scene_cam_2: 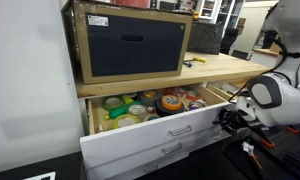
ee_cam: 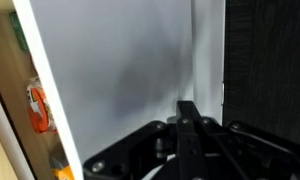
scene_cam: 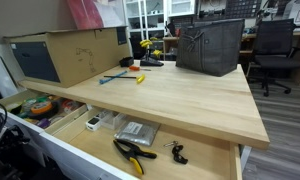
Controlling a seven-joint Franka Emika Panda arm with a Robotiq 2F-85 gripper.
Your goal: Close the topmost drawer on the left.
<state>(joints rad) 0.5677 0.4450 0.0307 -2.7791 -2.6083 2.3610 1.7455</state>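
Observation:
The topmost left drawer (scene_cam_2: 140, 138) stands pulled out under the wooden bench top; it has a white front and is full of tape rolls (scene_cam_2: 170, 102). In an exterior view it shows at the far left (scene_cam: 38, 106). My gripper (scene_cam_2: 228, 117) is at the right end of the drawer's white front, close against it. In the wrist view the black fingers (ee_cam: 187, 112) are pressed together with nothing between them, right at the white drawer front (ee_cam: 120, 70). Orange items inside the drawer (ee_cam: 36, 108) show at the left edge.
A cardboard box with a dark end panel sits on the bench top (scene_cam: 180, 95). A dark grey fabric bag (scene_cam: 210, 45) stands at the back. A second drawer (scene_cam: 155, 148) with yellow-handled pliers (scene_cam: 132, 153) is open. A lower drawer (scene_cam_2: 168, 153) is shut. An office chair (scene_cam: 275, 50) stands behind.

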